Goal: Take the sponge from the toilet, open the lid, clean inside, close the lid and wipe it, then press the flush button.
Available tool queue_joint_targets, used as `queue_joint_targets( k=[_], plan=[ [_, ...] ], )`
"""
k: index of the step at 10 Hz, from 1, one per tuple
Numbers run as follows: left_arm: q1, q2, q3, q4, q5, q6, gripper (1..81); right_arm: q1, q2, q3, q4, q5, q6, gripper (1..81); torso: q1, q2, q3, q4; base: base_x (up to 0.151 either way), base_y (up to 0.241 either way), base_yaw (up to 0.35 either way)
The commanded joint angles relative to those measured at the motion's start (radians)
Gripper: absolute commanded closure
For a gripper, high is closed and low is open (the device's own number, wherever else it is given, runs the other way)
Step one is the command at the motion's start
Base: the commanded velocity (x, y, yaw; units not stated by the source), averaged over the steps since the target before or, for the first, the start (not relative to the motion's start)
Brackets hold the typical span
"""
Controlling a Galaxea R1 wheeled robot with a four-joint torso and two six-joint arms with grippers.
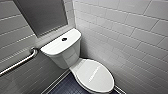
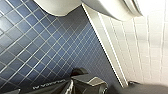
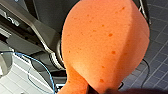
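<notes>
Right wrist view showed my right gripper (image 3: 100,90) closed on the small orange-red soft sponge (image 3: 105,45), and since the glossy white oval lid (image 1: 95,75) lay shut on the white ceramic toilet (image 1: 66,56), I judged a slow lift from its front lip best.

A tiled restroom: a white ceramic toilet (image 1: 65,56) stands in the corner of white subway-tiled walls (image 1: 125,32), a steel grab bar (image 1: 18,63) is fixed beside it, and the floor (image 2: 32,42) is small dark-blue tiles.
</notes>
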Motion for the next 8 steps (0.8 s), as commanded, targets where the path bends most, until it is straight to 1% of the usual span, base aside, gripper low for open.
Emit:
queue_joint_targets(
  k=[1,2,4,6,8],
  plan=[
    [-0.102,-0.008,0.023,-0.032,0.075,-0.002,1.0,-0.074,-0.017,0.025,-0.011,-0.059,-0.003,81.1,0.000,0.000,0.000,0.000,0.000,0.000,0.000],
    [-0.110,0.003,0.020,-0.029,0.075,-0.002,1.0,-0.091,-0.003,0.019,-0.014,-0.028,-0.003,81.1,0.005,-0.008,0.000,0.000,0.000,0.000,0.000],
    [-0.135,0.053,-0.003,-0.018,0.076,0.000,1.0,-0.122,0.045,0.000,-0.020,-0.022,-0.003,81.1,0.008,-0.011,0.000,0.000,0.000,0.000,0.000],
    [-0.171,0.122,-0.060,-0.032,0.076,-0.002,1.0,-0.140,0.136,-0.105,-0.022,-0.022,-0.003,81.1,0.009,-0.011,0.000,0.000,0.000,0.000,0.000],
    [-0.198,0.183,-0.098,-0.049,0.078,-0.005,1.0,-0.145,0.176,-0.165,-0.020,-0.021,-0.003,81.1,0.009,-0.011,0.000,0.000,0.000,0.000,0.000]
  ],
)
